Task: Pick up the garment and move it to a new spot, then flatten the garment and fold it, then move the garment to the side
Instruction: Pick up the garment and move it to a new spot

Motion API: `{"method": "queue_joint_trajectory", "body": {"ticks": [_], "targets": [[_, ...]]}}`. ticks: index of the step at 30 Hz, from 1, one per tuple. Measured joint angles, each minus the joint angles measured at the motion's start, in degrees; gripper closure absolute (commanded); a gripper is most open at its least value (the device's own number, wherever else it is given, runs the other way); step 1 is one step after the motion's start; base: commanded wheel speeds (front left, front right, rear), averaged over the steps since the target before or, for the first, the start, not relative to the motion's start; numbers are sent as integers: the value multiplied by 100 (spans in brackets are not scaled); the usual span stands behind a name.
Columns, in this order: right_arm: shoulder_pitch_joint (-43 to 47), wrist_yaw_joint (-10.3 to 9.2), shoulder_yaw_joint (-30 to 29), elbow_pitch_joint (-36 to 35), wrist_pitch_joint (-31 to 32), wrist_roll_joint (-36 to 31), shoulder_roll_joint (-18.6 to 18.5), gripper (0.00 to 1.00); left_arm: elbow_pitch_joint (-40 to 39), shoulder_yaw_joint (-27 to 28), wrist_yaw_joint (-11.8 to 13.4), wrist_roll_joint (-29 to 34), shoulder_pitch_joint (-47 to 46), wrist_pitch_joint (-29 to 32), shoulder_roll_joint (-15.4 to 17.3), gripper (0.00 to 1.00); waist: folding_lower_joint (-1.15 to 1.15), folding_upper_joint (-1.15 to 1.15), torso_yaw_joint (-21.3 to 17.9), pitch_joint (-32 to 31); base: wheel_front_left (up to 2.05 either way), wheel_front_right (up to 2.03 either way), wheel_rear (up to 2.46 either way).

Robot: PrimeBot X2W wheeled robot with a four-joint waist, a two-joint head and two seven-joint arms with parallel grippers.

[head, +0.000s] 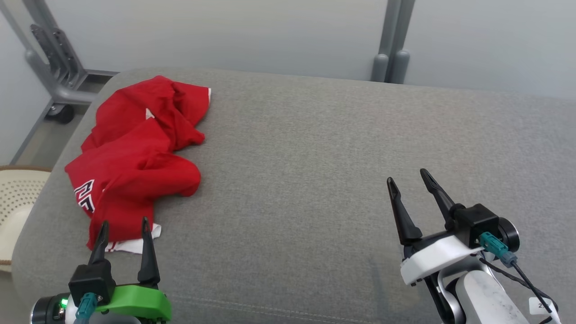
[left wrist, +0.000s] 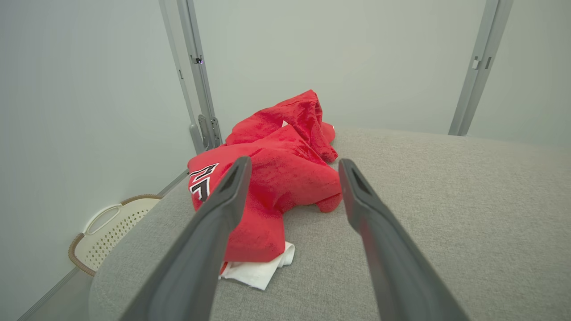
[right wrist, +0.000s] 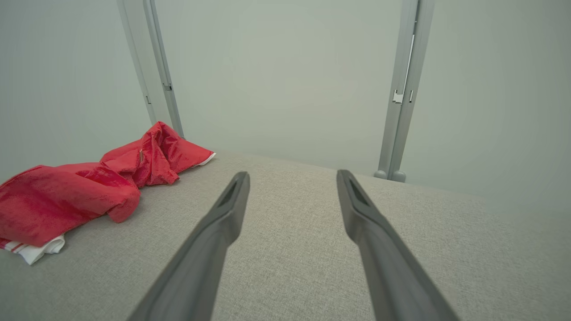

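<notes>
The garment (head: pixel 135 157) is a red jersey with white trim and black-and-white lettering, lying crumpled on the left part of a grey padded surface (head: pixel 315 180). It also shows in the left wrist view as the same garment (left wrist: pixel 276 178) and at the left of the right wrist view (right wrist: pixel 80 196). My left gripper (head: pixel 124 225) is open at the lower left, its tips just in front of the garment's near white hem, holding nothing. My right gripper (head: pixel 408 176) is open at the lower right over bare grey fabric, far from the garment.
A cream perforated basket (head: pixel 15 202) sits on the floor beyond the surface's left edge, seen too as the basket (left wrist: pixel 107 232). Grey metal frame posts (head: pixel 391 40) stand behind, with a wheeled bracket (head: pixel 58 85) at the back left. Pale walls surround the area.
</notes>
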Motion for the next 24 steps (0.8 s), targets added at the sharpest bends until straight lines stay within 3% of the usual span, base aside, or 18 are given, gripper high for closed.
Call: {"method": "queue_joint_trajectory", "body": {"ticks": [16,24], "targets": [[-83,27,14,55,-1,20,41,0,-10,16,18,-52,108,0,4,0,0,0,1251,-40,0,0,0],[-72,-67,-51,67,-1,52,43,0,82,-11,18,-51,113,0,7,0,0,0,1502,-100,0,0,0]]}}
